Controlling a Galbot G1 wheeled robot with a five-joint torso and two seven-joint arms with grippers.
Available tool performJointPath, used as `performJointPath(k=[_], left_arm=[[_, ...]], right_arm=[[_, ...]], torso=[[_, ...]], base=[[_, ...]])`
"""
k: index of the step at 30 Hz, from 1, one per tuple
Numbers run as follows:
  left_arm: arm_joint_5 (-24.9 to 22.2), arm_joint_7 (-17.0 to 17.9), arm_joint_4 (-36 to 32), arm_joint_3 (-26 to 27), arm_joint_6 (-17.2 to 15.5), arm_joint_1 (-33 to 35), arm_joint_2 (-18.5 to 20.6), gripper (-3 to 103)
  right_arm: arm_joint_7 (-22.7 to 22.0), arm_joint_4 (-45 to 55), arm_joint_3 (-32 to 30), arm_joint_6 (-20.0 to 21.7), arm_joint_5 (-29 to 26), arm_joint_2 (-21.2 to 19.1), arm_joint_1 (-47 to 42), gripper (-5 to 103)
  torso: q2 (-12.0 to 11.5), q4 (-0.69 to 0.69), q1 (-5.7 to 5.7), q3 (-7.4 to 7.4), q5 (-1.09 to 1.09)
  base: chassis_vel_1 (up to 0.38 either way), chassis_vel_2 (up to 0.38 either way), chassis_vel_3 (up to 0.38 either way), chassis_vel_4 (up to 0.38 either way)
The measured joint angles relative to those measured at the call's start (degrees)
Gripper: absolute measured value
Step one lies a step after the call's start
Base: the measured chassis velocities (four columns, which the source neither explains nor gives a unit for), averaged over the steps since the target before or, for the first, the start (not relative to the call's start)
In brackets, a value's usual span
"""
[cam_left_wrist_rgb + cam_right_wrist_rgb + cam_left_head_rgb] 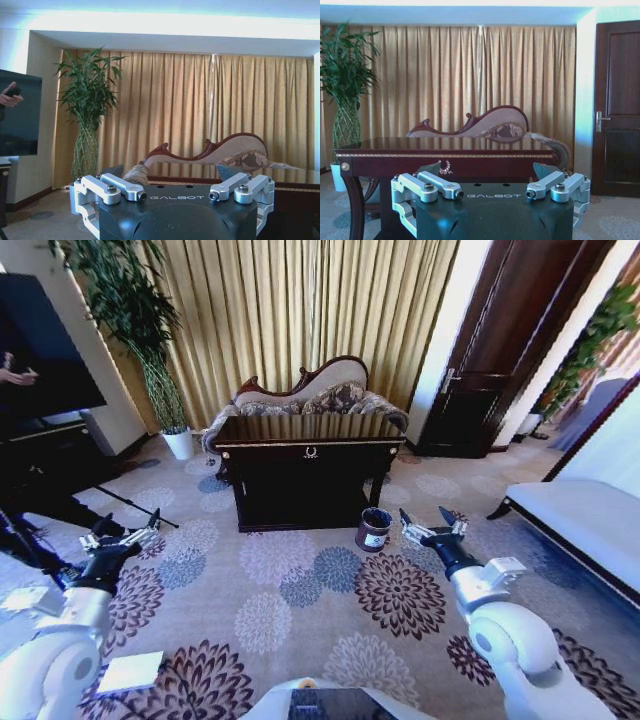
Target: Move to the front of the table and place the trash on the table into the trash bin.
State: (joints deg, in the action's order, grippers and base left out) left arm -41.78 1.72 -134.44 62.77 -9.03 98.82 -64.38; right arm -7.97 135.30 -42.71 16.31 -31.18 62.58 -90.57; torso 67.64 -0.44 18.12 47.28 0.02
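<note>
The dark glossy table (310, 472) with gold trim stands some way ahead on the carpet, its top (445, 146) seen edge-on in the right wrist view. The trash is out of view; nothing can be made out on the tabletop from here. The small dark trash bin (374, 529) with a white label sits on the floor by the table's front right corner. My left gripper (122, 536) (170, 175) is held above table height at the left, open and holding nothing. My right gripper (426, 524) (487, 172) is open and holding nothing, just right of the bin and nearer to me.
A carved sofa (318, 395) stands behind the table. A tall plant in a white pot (179, 443) is at the back left, with a TV stand (45, 455) and tripod legs (130, 502) nearer. A dark door (500, 360) and a white bench (585, 525) are at the right. Patterned carpet (300, 590) lies between me and the table.
</note>
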Motion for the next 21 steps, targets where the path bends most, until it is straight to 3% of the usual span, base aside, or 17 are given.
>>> performJointPath(k=[7, 14, 21], left_arm=[[-1.8, -0.6, -0.6, 0.4, -0.9, 0.2, 0.0, 100], [-2.8, -0.6, -0.7, 0.4, -1.2, 0.2, -0.2, 100], [-3.9, 0.0, -1.1, 0.7, -1.0, 0.4, 0.0, 100]], right_arm=[[0.0, -0.3, 0.1, 1.3, -0.1, 0.0, 0.1, 100], [-1.5, 1.5, 0.1, 6.1, -0.1, -0.1, 0.3, 100], [-2.7, 2.2, 0.1, 6.7, -0.7, -0.2, 0.8, 100]], torso=[[0.0, 0.02, -0.04, -0.03, -0.02], [0.0, 0.02, -0.04, -0.02, -0.02], [0.0, 0.02, -0.04, -0.02, -0.01]], base=[[0.0, 0.0, 0.0, 0.0], [0.0, 0.0, 0.0, 0.0], [0.0, 0.0, 0.0, 0.0]])
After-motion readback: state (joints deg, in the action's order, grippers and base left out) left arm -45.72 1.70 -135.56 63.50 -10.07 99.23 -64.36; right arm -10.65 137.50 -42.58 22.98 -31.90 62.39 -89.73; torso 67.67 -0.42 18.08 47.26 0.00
